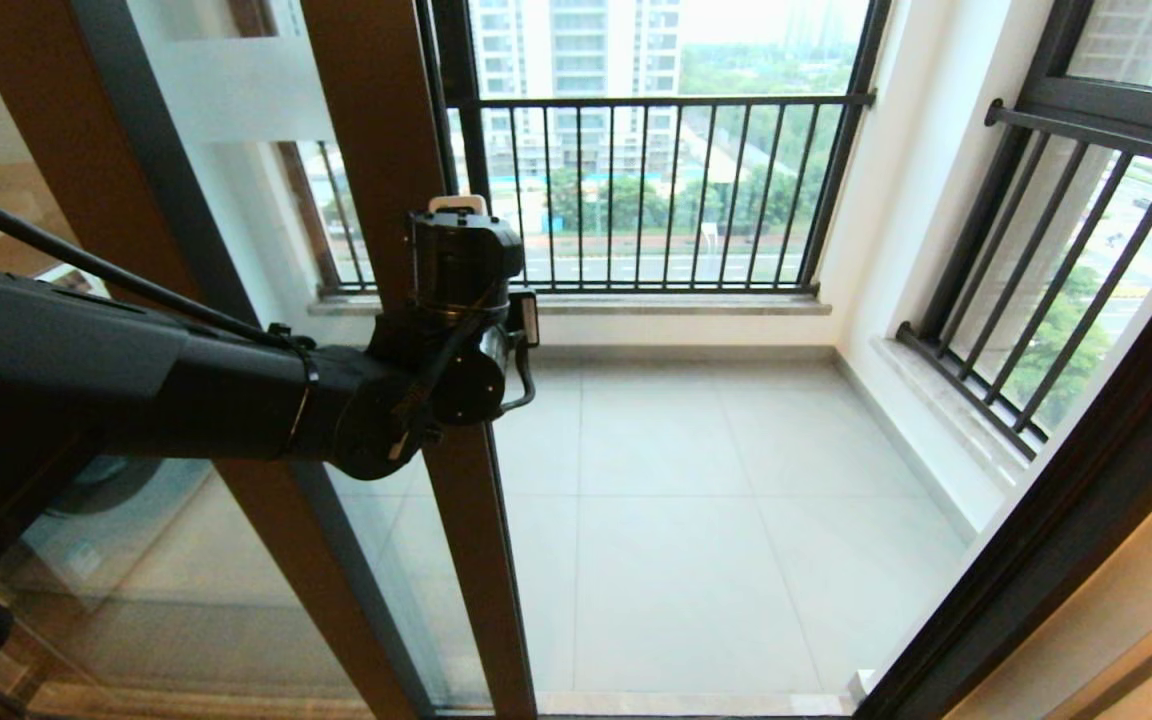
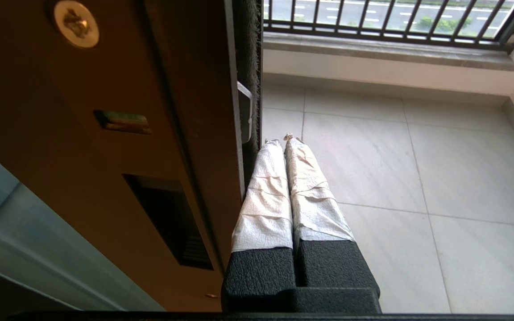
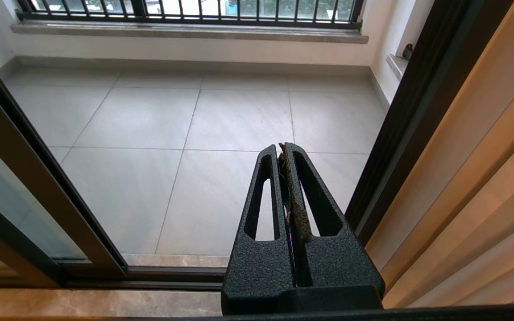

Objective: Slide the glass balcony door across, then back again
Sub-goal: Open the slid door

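The head camera looks down through the doorway. Both wrist cameras face the tiled balcony floor (image 3: 221, 116) (left one hugging the door stile (image 2: 118, 133)).

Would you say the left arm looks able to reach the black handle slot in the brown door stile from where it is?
Probably yes: the left gripper, fingers shut, lies beside the stile's edge, with the black handle slot close by and unobstructed.
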